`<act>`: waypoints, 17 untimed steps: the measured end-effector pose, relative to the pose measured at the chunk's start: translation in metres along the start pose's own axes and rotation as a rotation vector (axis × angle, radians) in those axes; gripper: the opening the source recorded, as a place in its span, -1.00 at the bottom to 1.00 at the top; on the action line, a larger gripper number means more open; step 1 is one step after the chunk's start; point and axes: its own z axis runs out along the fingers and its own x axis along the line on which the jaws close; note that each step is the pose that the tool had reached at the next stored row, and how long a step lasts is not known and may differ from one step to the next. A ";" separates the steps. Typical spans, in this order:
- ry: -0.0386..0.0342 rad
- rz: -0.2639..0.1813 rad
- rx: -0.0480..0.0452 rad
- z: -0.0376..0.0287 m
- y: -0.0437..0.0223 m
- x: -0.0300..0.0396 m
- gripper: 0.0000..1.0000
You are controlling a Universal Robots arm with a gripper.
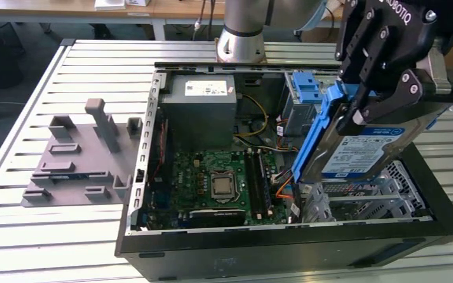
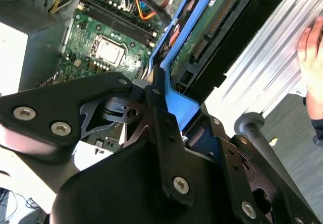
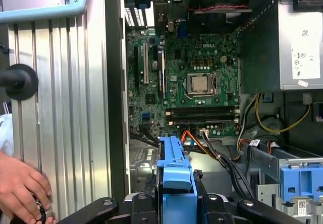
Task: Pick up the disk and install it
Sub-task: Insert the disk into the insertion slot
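Install step now: the gripper [image 1: 372, 115] clamps the disk [image 1: 365, 154] by its blue rails, tilted over the drive cage [image 1: 377, 199] in the open case, and seating it likely needs careful rail alignment.

Silver disk [image 1: 365, 154] w/ white-and-blue label & blue carrier rails is hanging on edge, nearly upright, slightly tilted, over the open PC case [image 1: 235, 256], at its drive-bay end, exterior view's right, gripper [image 1: 384, 115] clamping its top.
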 end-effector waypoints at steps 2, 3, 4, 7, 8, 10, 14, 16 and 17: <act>-0.0002 0.000 0.0000 0.0017 -0.0027 0.0002 -0.26; 0.0001 0.000 0.0000 0.0023 -0.0035 0.0008 -0.26; 0.0002 0.000 0.0000 0.0027 -0.0039 0.0021 -0.26; -0.0002 0.000 0.0000 0.0045 -0.0055 0.0045 -0.26; -0.0003 0.000 0.0000 0.0051 -0.0067 0.0045 -0.26; 0.0001 0.000 0.0000 0.0061 -0.0098 0.0044 -0.26; 0.0001 0.000 0.0000 0.0082 -0.0166 0.0042 -0.26; 0.0000 0.000 0.0000 0.0094 -0.0196 0.0040 -0.26; 0.0000 0.000 0.0000 0.0100 -0.0211 0.0039 -0.26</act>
